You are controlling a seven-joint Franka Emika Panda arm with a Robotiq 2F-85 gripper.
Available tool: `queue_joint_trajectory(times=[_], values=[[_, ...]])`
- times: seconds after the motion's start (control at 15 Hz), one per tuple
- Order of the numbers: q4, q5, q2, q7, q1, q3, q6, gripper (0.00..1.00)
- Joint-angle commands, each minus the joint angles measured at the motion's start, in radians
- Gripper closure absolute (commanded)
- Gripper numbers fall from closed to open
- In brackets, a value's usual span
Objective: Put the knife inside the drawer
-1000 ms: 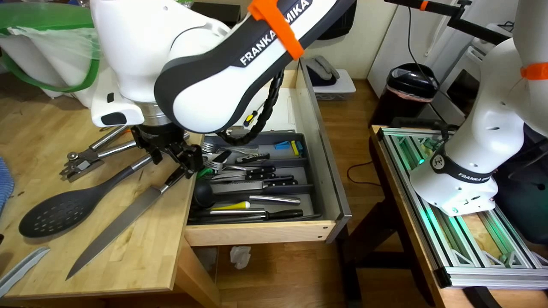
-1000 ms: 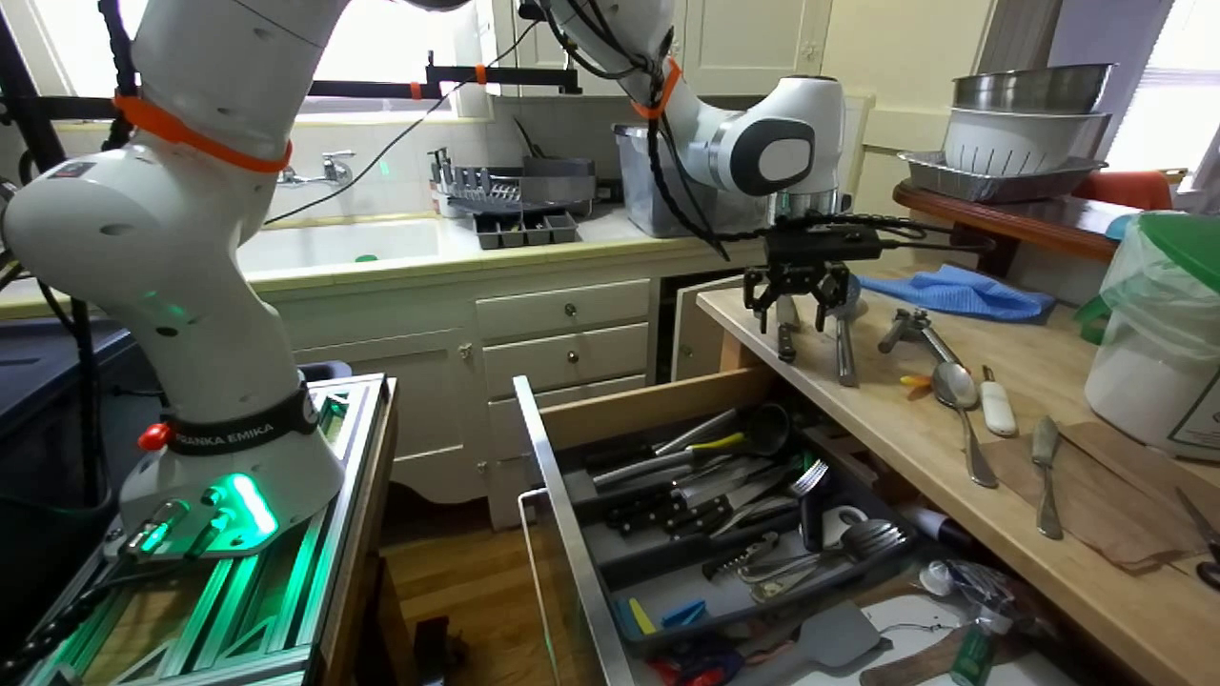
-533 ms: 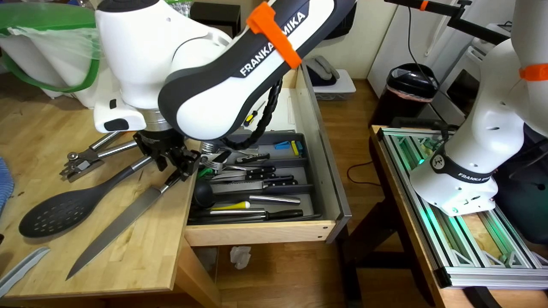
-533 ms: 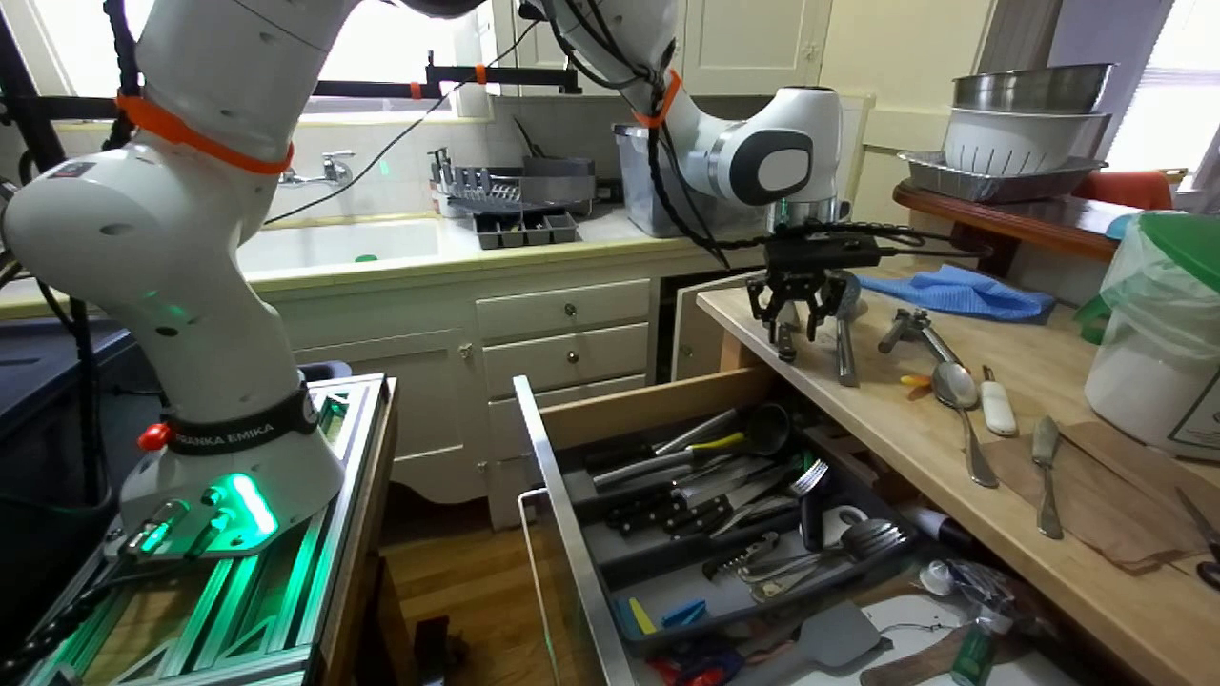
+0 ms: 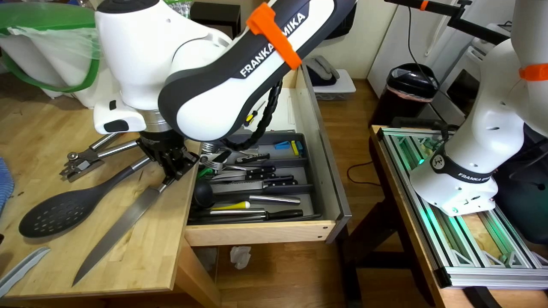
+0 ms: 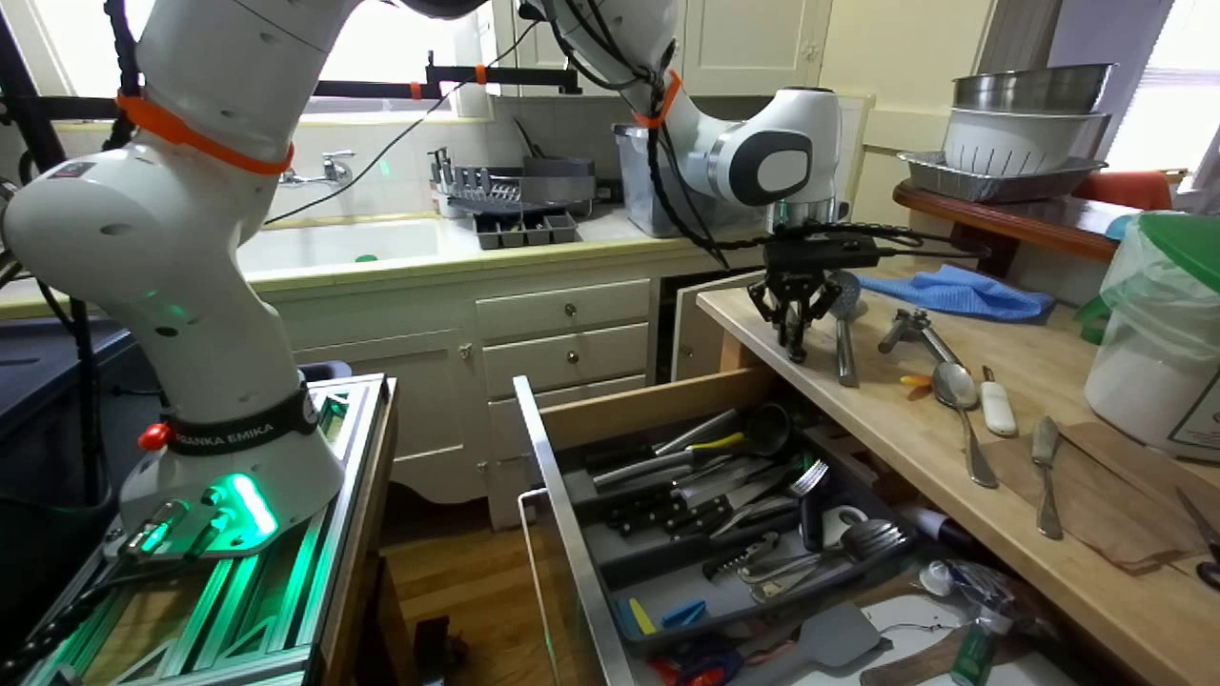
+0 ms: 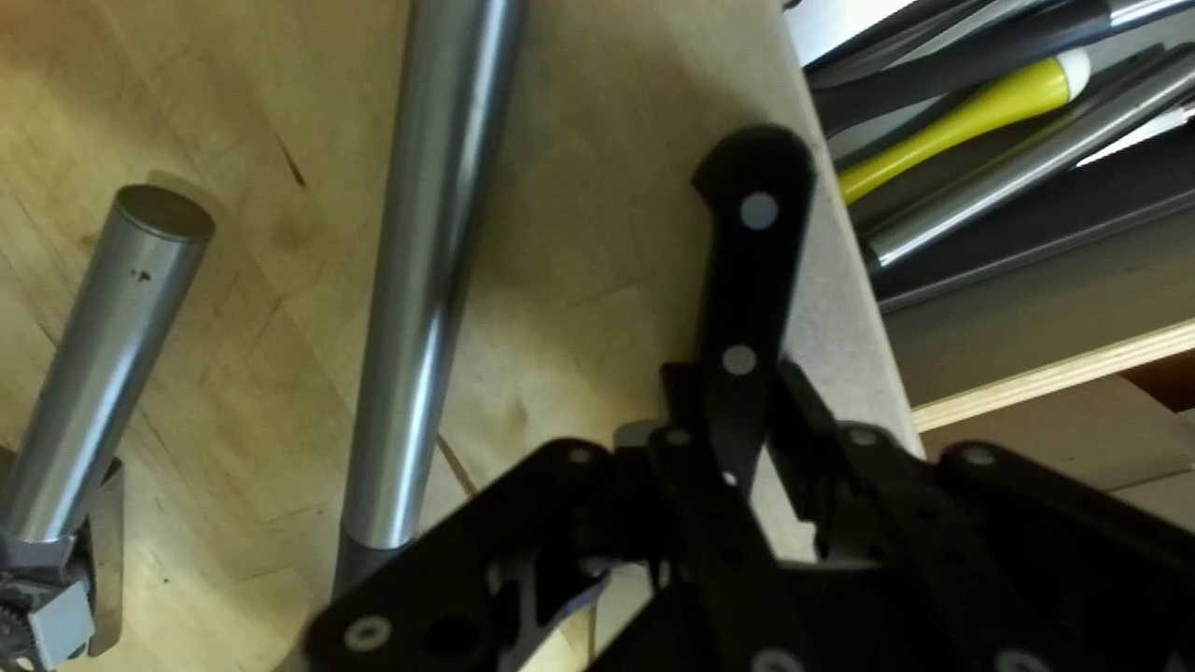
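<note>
Clamping the knife by its handle, the tool is closed down to that thickness. From the tool the blade runs across the desk, away from the drawer just beside the tool. Once lifted, blade weight could twist the knife in its grip, swinging the tip into the slotted spoon. The arm reaches over the drawer, bent down to the tool.

The black handle of a knife, dotted with gray rivets, sits between the fingertips of a black gripper; the blade is gray. Below the gripper spreads a honey-toned, strip-patterned tabletop; beside the gripper show a black spoon peppered with holes and a pale wood drawer.
</note>
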Motion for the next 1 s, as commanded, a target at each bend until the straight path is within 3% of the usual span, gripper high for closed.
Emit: queue_joint_trajectory(times=[0.0,0.4,0.67,0.93], values=[[0.019,-0.007,0.024,-0.012,-0.010,0.012,0.009,0.94],[-0.015,0.074,-0.073,-0.022,-0.033,0.067,-0.058,0.94],[-0.049,0.061,-0.165,0.113,0.001,0.032,-0.146,0.94],[-0.076,0.079,-0.220,0.159,-0.012,0.032,-0.167,0.94]])
